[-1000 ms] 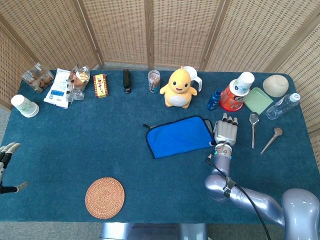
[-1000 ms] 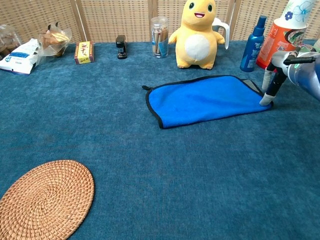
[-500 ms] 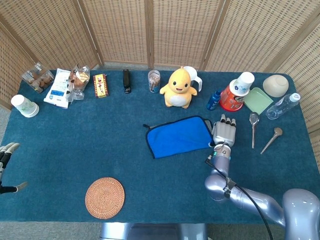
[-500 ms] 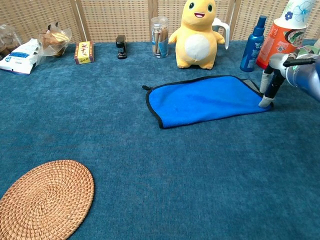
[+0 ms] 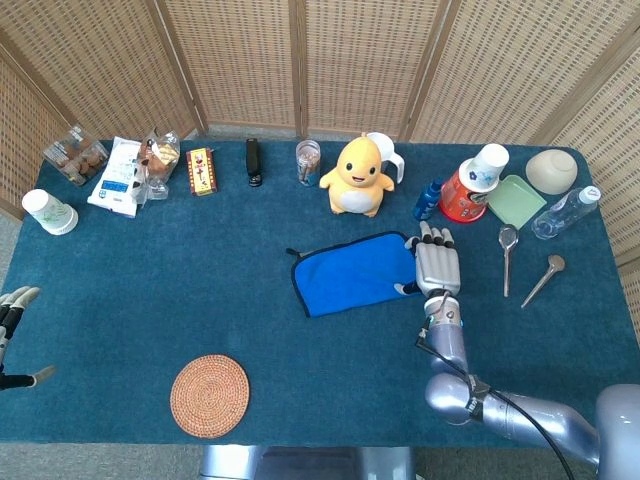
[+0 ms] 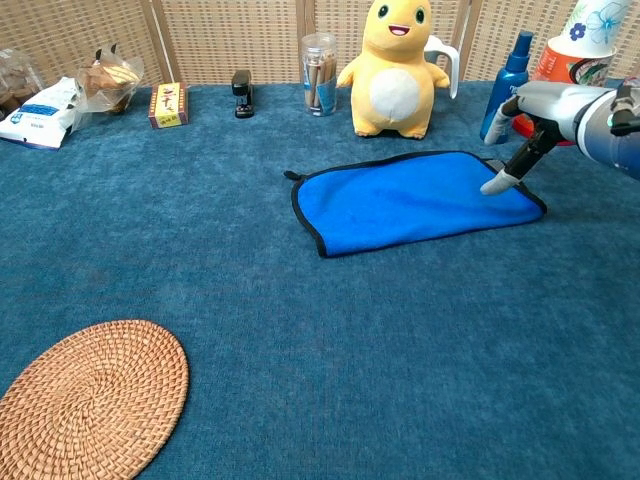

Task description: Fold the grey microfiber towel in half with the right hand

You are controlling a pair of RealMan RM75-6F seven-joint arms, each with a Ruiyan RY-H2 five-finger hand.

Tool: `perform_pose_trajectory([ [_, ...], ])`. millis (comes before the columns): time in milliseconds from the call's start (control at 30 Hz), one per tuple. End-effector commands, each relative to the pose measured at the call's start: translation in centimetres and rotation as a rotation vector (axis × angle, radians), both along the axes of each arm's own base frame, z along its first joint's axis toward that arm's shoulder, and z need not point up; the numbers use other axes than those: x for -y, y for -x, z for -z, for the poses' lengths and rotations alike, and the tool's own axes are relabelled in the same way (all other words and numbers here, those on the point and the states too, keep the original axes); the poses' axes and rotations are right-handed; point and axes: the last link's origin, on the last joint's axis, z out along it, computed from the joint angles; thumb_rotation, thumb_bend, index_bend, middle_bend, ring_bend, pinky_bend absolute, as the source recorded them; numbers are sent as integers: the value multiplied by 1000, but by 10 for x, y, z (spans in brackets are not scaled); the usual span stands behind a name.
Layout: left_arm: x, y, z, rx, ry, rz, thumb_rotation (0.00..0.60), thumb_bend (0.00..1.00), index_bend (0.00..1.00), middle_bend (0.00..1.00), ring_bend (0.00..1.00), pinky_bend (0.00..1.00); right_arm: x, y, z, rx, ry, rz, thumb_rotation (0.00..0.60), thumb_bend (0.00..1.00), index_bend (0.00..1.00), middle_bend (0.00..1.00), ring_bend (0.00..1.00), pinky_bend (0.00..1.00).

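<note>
Grey fingers [image 5: 428, 238] of the right hand [image 5: 435, 267] were spread slightly apart, palm down over the towel's right edge; one fingertip [image 6: 492, 186] angled down onto the cloth, holding nothing as far as the chest view shows. The towel [image 5: 353, 272], blue side up with a dark border, lay flat just in front of the yellow plush toy [image 5: 356, 177]. The woven coaster [image 5: 209, 396] sat well to the towel's front-left. Left hand [image 5: 12, 308] at the table's far-left edge, fingers apart, empty.
</note>
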Motion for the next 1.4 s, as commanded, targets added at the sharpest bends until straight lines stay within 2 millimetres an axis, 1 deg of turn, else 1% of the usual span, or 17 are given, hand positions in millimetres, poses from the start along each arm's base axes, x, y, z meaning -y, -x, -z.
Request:
perform_pose_trajectory([
  [33, 0, 0, 0, 1, 3, 4, 600, 102, 0, 0, 0, 0, -4, -5, 1, 49, -2, -12, 521, 0, 286, 0, 0, 85],
  [200, 0, 0, 1, 5, 13, 2, 600, 104, 0, 0, 0, 0, 4, -9, -1, 94, 13, 17, 513, 0, 319, 0, 0, 88],
  [367, 0, 0, 2, 2, 15, 1, 600, 101, 0, 0, 0, 0, 15, -8, 0, 89, 26, 63, 510, 0, 324, 0, 0, 89],
  [433, -1, 0, 2, 1, 16, -2, 600, 102, 0, 0, 0, 0, 19, -7, 1, 65, 30, 81, 496, 0, 320, 0, 0, 88],
  [533, -2, 1, 2, 2, 11, -5, 600, 102, 0, 0, 0, 0, 23, -1, 3, -6, 27, 101, 443, 0, 315, 0, 0, 88],
  [600, -2, 2, 1, 2, 10, -8, 600, 103, 0, 0, 0, 0, 23, 2, 5, -36, 21, 119, 423, 0, 328, 0, 0, 88],
  [767, -3, 3, 2, 3, 16, -12, 600, 102, 0, 0, 0, 0, 22, 14, 5, -84, 12, 150, 413, 0, 368, 0, 0, 88],
  [900, -4, 2, 3, 0, 20, -13, 600, 102, 0, 0, 0, 0, 20, 17, 3, -99, 3, 157, 394, 0, 382, 0, 0, 88],
  [1167, -3, 2, 5, -1, 22, -12, 600, 103, 0, 0, 0, 0, 17, 24, 5, -136, -16, 179, 391, 0, 393, 0, 0, 88],
  [1400, -3, 2, 4, -2, 21, -14, 600, 102, 0, 0, 0, 0, 20, 29, 5, -169, -24, 215, 358, 0, 396, 0, 0, 88],
])
